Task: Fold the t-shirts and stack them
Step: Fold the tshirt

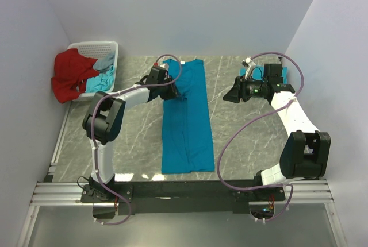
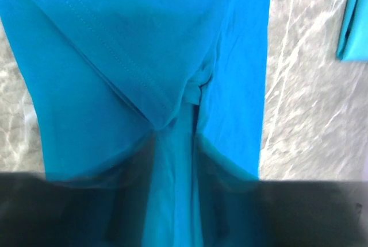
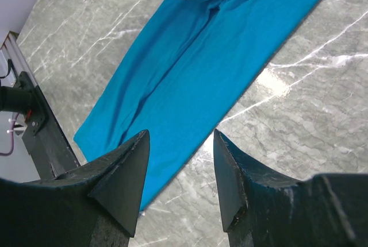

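A teal t-shirt lies in the middle of the table, folded lengthwise into a long strip running from back to front. My left gripper is at the strip's left edge near the collar end. In the left wrist view its jaws are opening at a tented fold of the shirt, and cloth covers the fingers. My right gripper is open and empty, hovering above bare table to the right of the shirt; its fingertips are well apart. A folded teal t-shirt lies at the back right.
A white basket stands at the back left with a red cloth hanging over its rim and teal and grey cloths inside. The folded shirt also shows in the left wrist view. White walls enclose three sides of the table.
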Controlling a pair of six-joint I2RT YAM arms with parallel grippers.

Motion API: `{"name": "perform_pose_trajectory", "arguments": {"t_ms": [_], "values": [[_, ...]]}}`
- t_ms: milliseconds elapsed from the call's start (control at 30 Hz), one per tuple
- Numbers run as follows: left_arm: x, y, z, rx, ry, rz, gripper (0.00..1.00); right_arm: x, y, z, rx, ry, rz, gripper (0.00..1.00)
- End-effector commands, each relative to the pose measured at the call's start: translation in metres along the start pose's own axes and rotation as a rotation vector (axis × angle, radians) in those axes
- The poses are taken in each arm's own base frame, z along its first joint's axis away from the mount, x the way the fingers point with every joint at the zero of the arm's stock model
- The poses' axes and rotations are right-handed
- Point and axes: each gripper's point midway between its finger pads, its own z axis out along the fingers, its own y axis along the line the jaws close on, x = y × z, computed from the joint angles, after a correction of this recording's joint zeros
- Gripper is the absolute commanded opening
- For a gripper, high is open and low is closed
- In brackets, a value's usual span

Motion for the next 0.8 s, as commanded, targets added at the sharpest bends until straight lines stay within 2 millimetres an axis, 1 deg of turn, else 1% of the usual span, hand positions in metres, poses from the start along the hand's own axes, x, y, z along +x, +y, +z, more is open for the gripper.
{"name": "perform_pose_trajectory", "arguments": {"t_ms": [0, 33, 67, 100, 167, 200, 233, 267, 367, 400, 467, 500, 533, 567, 600, 633, 667, 700, 733, 767], "values": [[-0.030, -0.020, -0.021, 0.027, -0.087, 0.026, 0.46, -0.021, 0.006, -0.008, -0.014, -0.042, -0.056, 0.55], [-0.034, -0.021, -0.023, 0.028, -0.096, 0.032, 0.53, -0.021, 0.006, -0.008, -0.014, -0.039, -0.054, 0.55], [-0.041, -0.022, -0.025, 0.035, -0.118, 0.035, 0.58, -0.021, 0.005, -0.008, -0.014, -0.040, -0.055, 0.55], [-0.047, -0.025, -0.028, 0.045, -0.134, 0.045, 0.61, -0.021, 0.006, -0.008, -0.015, -0.040, -0.056, 0.55], [-0.054, -0.024, -0.030, 0.042, -0.141, 0.065, 0.60, -0.021, 0.006, -0.008, -0.016, -0.039, -0.055, 0.55], [-0.061, -0.027, -0.029, 0.037, -0.149, 0.102, 0.59, -0.021, 0.006, -0.008, -0.014, -0.040, -0.058, 0.55], [-0.063, -0.025, -0.027, 0.028, -0.146, 0.120, 0.58, -0.020, 0.006, -0.008, -0.017, -0.037, -0.055, 0.55], [-0.061, -0.026, -0.027, 0.034, -0.128, 0.140, 0.57, -0.021, 0.006, -0.008, -0.017, -0.039, -0.057, 0.55], [-0.063, -0.034, -0.033, 0.067, -0.110, 0.277, 0.56, -0.022, 0.006, -0.009, -0.015, -0.042, -0.060, 0.55], [-0.070, -0.038, -0.042, 0.064, -0.126, 0.345, 0.56, -0.022, 0.006, -0.010, -0.013, -0.043, -0.059, 0.55], [-0.085, -0.036, -0.053, 0.021, -0.174, 0.390, 0.56, -0.021, 0.006, -0.010, -0.015, -0.042, -0.058, 0.55], [-0.095, -0.041, -0.066, 0.020, -0.206, 0.422, 0.57, -0.021, 0.005, -0.009, -0.017, -0.040, -0.055, 0.55], [-0.102, -0.042, -0.073, 0.020, -0.224, 0.428, 0.57, -0.020, 0.005, -0.009, -0.016, -0.040, -0.052, 0.55], [-0.109, -0.038, -0.079, 0.013, -0.241, 0.426, 0.57, -0.020, 0.005, -0.009, -0.017, -0.039, -0.052, 0.55], [-0.114, -0.041, -0.087, 0.028, -0.253, 0.425, 0.57, -0.020, 0.005, -0.009, -0.017, -0.038, -0.053, 0.55], [-0.117, -0.042, -0.091, 0.047, -0.263, 0.422, 0.57, -0.020, 0.005, -0.009, -0.017, -0.038, -0.053, 0.55], [-0.119, -0.039, -0.092, 0.058, -0.264, 0.413, 0.57, -0.020, 0.005, -0.009, -0.017, -0.038, -0.054, 0.55], [-0.113, -0.035, -0.090, 0.069, -0.244, 0.401, 0.57, -0.020, 0.005, -0.009, -0.016, -0.038, -0.054, 0.55], [-0.106, -0.039, -0.086, 0.112, -0.217, 0.409, 0.57, -0.020, 0.004, -0.009, -0.012, -0.039, -0.054, 0.55], [-0.096, -0.035, -0.076, 0.122, -0.174, 0.402, 0.56, -0.020, 0.005, -0.009, -0.012, -0.040, -0.054, 0.55]]}}
